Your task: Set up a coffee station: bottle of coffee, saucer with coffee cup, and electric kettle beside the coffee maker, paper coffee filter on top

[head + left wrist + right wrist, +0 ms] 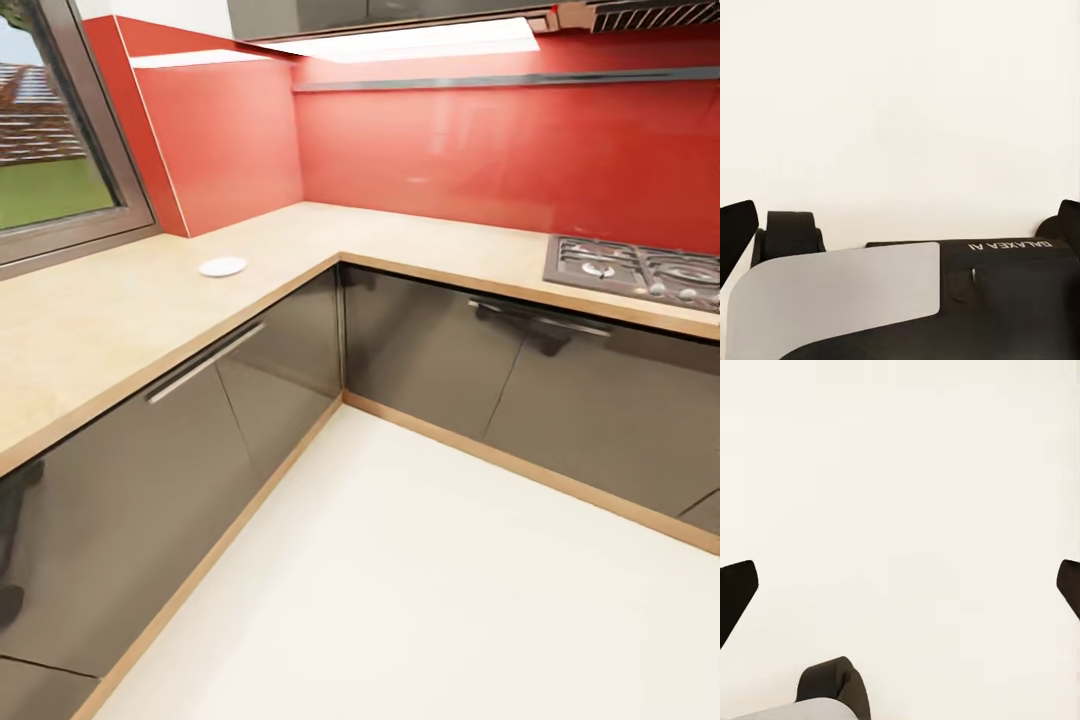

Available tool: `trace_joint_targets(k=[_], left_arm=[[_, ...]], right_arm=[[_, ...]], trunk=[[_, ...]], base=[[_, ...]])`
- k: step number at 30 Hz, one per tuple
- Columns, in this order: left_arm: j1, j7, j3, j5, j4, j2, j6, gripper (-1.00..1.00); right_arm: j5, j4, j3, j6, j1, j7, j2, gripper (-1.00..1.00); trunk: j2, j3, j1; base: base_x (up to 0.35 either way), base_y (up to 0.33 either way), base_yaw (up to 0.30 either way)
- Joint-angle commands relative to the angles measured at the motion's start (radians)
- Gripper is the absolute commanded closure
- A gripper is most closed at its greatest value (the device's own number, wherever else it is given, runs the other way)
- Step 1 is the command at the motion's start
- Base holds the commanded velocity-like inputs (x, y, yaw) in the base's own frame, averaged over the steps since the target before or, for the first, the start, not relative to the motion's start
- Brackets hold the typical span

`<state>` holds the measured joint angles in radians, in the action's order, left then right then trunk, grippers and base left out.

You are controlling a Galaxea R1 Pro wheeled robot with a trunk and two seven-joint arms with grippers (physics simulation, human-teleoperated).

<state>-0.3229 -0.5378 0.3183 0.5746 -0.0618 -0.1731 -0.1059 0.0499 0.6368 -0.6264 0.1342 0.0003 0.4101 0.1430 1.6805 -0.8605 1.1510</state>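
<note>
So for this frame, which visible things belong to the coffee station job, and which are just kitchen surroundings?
Part of the job:
- saucer, bare, near the corner
- kitchen countertop it rests on
- left claw and right claw, both open over the pale floor, holding nothing

Just surroundings:
- gas hob
- window
- red backsplash
- grey cabinet fronts

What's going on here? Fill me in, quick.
Nothing is being handled right now. The head view looks down on an L-shaped kitchen countertop where a saucer sits alone, near the window. A gas hob is set in the counter's other run. Both wrist views look down at pale floor, with the left gripper and right gripper open and empty.
</note>
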Motion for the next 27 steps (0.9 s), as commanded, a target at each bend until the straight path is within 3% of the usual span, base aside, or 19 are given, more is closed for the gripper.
trace_joint_targets(k=[1,9,27], left_arm=[[-0.001,-0.002,0.008,0.005,0.002,0.000,-0.006,-1.00],[0.000,-0.002,0.008,0.005,0.001,0.000,-0.006,-1.00],[0.000,-0.002,0.008,0.005,0.002,0.000,-0.006,-1.00]], right_arm=[[0.005,0.000,-0.004,0.004,0.000,0.006,0.000,-1.00],[0.005,0.000,-0.003,0.004,0.000,0.006,0.000,-1.00],[0.005,0.000,-0.001,0.004,0.000,0.003,-0.002,-1.00]], trunk=[[0.000,-0.001,0.000],[0.000,-0.001,0.000],[0.000,-0.001,0.000]], base=[[0.199,-0.279,0.036],[0.201,-0.279,0.124],[0.208,-0.277,0.261]])
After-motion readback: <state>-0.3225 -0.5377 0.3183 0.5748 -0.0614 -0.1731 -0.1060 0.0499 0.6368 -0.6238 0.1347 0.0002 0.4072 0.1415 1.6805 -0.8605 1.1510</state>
